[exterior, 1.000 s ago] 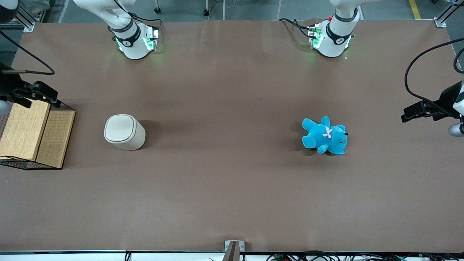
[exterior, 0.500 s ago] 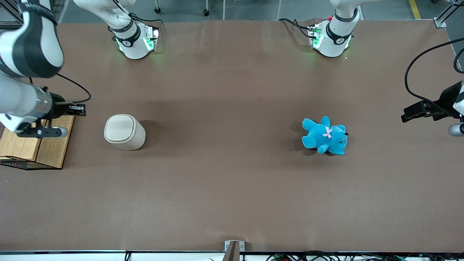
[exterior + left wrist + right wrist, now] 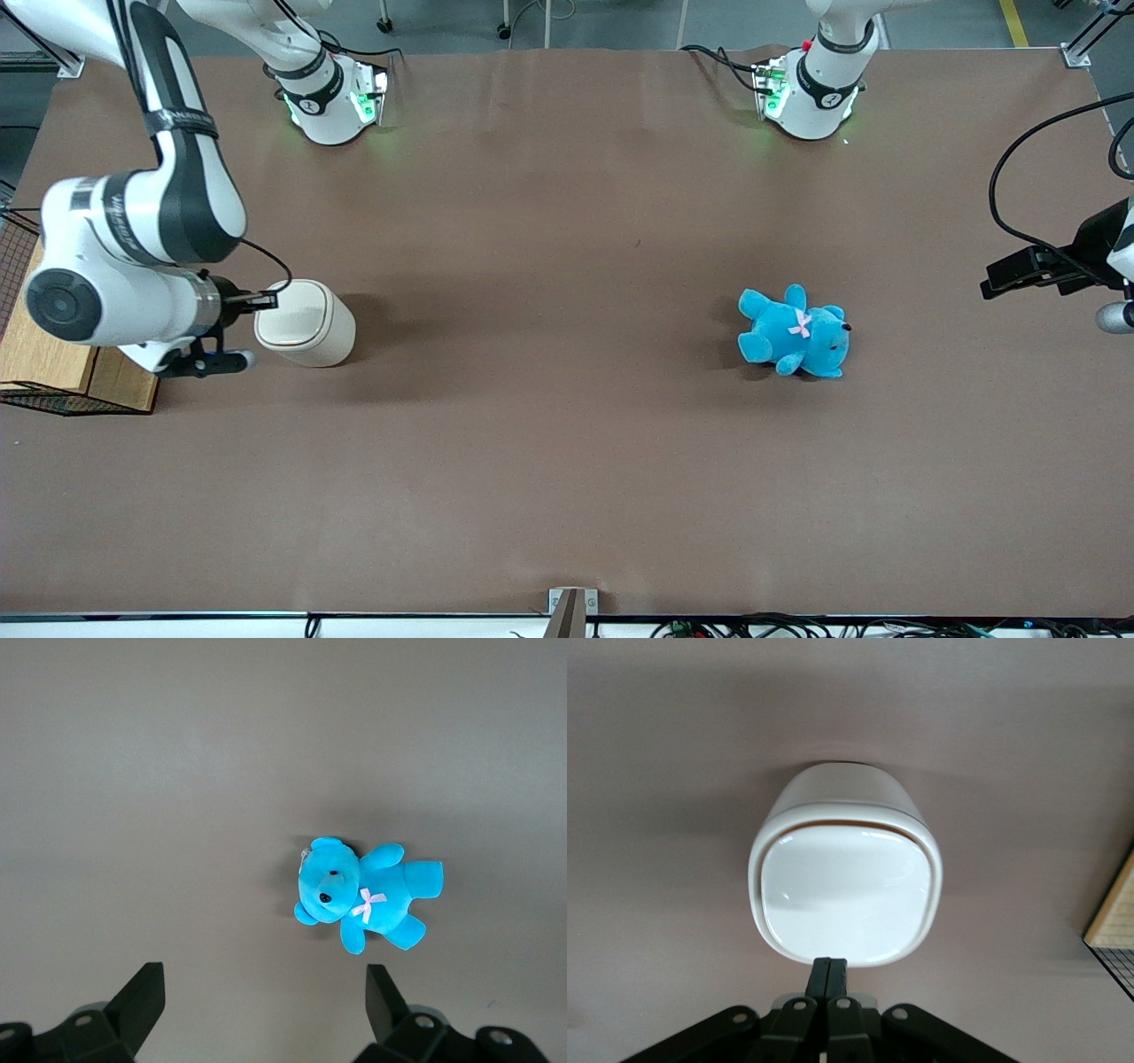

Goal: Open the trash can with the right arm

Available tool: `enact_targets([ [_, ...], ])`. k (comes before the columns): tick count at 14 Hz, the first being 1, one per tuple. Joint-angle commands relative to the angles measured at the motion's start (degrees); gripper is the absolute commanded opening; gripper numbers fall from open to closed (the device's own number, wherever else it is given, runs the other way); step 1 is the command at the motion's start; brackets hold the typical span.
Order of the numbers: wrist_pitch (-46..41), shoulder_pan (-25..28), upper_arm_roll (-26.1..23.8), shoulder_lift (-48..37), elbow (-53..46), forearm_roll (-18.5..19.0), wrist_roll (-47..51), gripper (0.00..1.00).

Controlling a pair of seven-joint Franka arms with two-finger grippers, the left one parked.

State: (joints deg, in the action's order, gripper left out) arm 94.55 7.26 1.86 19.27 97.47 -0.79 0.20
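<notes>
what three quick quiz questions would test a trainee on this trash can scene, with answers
1. True or false: the trash can's lid is already flipped open.
2. How do the jaws of the right arm's gripper stand: A) wide apart, B) pressed together, C) clamped on the blue teddy bear?
3. Fill in: the gripper's tips sit at the rim of the ____.

Key:
1. False; the lid lies flat and closed.
2. B
3. trash can lid; actual contact cannot be told.

Cream trash can [image 3: 306, 323] upright, lid shut, tool [image 3: 266, 301] above its edge.
</notes>
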Motion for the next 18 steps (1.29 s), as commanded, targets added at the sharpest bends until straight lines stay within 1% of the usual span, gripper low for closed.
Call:
enact_targets([
  [1, 1.1, 0.6, 0.1, 1.5, 0.3, -0.3, 0.4, 0.00],
  [3, 1.8, 1.4, 0.1, 2.5, 0.4, -0.3, 0.5, 0.00],
  [6, 4.4, 1.6, 0.1, 2.8, 3.5, -0.3, 0.5, 0.00],
  [9, 4.5, 1.7, -0.1, 2.8, 3.7, -0.5, 0.5, 0.00],
  [11, 4.6, 2.1, 0.0, 2.9, 4.0, -2.4, 0.5, 0.00],
  [12, 4.6, 2.1, 0.0, 3.0, 4.0, -2.7, 0.5, 0.00],
  [18, 5.4, 2.1, 0.0, 4.1, 4.0, -2.7, 0.4, 0.00],
])
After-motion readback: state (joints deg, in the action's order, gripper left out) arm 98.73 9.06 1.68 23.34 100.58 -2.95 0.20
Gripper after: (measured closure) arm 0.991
